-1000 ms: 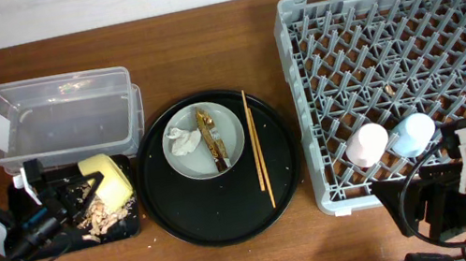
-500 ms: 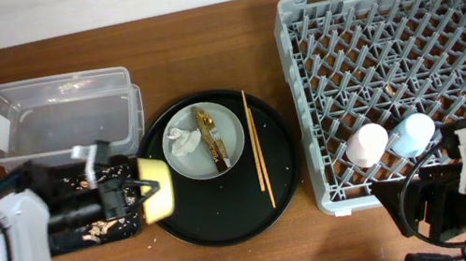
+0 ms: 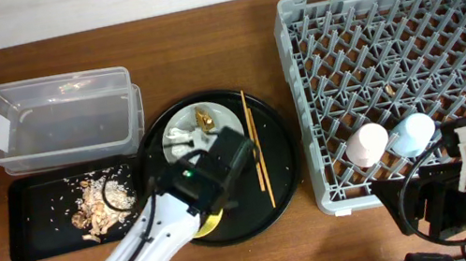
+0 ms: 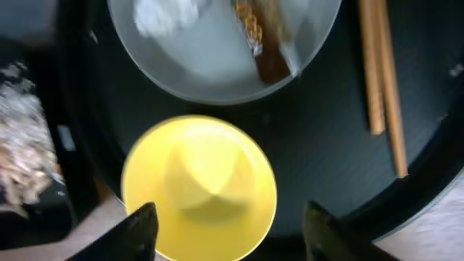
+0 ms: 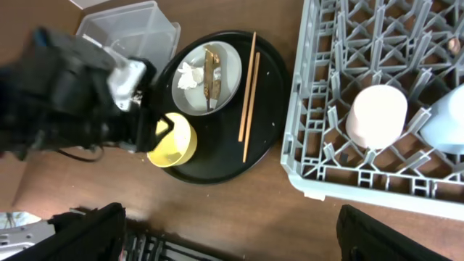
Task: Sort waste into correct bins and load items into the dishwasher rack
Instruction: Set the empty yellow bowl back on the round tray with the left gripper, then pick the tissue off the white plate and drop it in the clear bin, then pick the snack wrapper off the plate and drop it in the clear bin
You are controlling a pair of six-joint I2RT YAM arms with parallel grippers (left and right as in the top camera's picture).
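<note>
Hovering: left fingers [image 4: 141,230] spread | yellow bowl [image 4: 199,190] between them | on round tray [image 4: 319,145]

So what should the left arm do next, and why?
Probably lift the left gripper straight up and away. Its fingers are spread open, the yellow bowl sits on the round tray looking empty, and the scraps lie on the black rectangular tray.
</note>
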